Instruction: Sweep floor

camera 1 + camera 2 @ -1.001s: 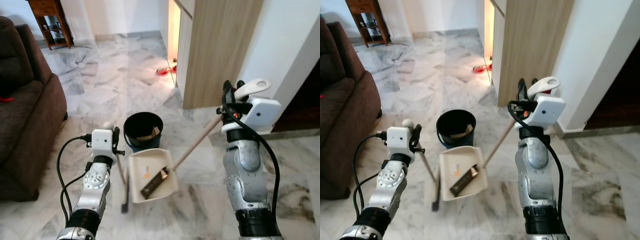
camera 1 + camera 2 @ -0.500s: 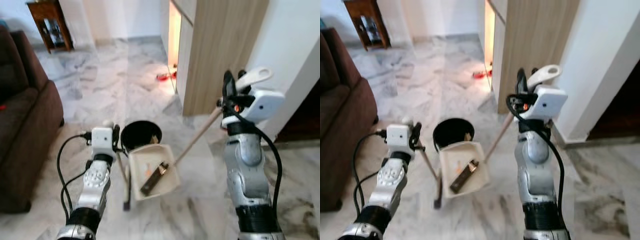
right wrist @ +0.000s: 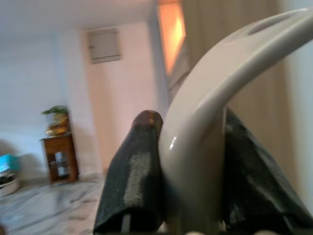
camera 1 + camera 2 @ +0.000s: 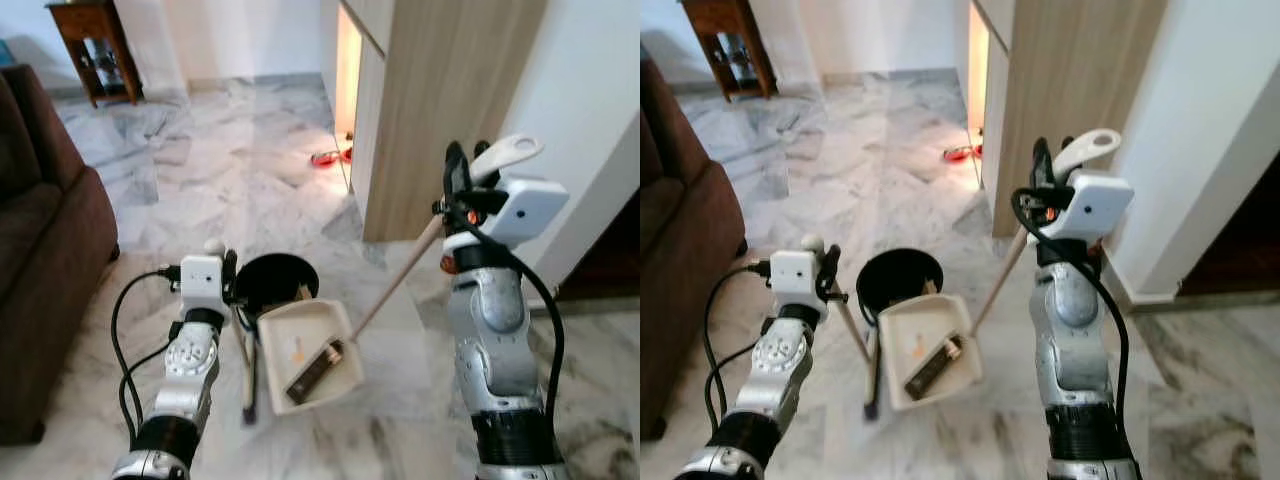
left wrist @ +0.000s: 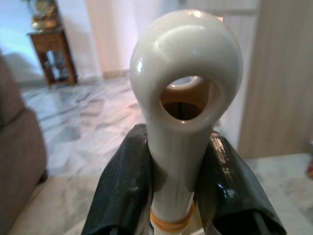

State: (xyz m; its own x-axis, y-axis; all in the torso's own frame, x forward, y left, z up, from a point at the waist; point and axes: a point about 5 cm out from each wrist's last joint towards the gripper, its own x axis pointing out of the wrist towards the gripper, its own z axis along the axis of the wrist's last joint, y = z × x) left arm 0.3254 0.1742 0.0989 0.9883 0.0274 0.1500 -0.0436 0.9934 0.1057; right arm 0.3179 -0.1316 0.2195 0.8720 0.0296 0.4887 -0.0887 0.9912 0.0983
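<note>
Right gripper (image 4: 458, 175) clamped on dustpan handle (image 4: 505, 155), left gripper (image 4: 229, 272) clamped on broom handle (image 5: 183, 105), dustpan (image 4: 305, 353) beside black bucket (image 4: 275, 278).

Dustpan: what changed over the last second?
The dustpan, held by the right gripper, has moved forward and overlaps the rim of the black bin, debris inside. Both grips are unchanged: the left gripper is shut on the broom.

The dustpan (image 4: 308, 352) hides the near side of the black bin (image 4: 274, 281) behind it. What lies on the dustpan is a dark, oblong object and a small orange bit. Left of the bin, the brown sofa (image 4: 45, 270) is cut off by the edge.
</note>
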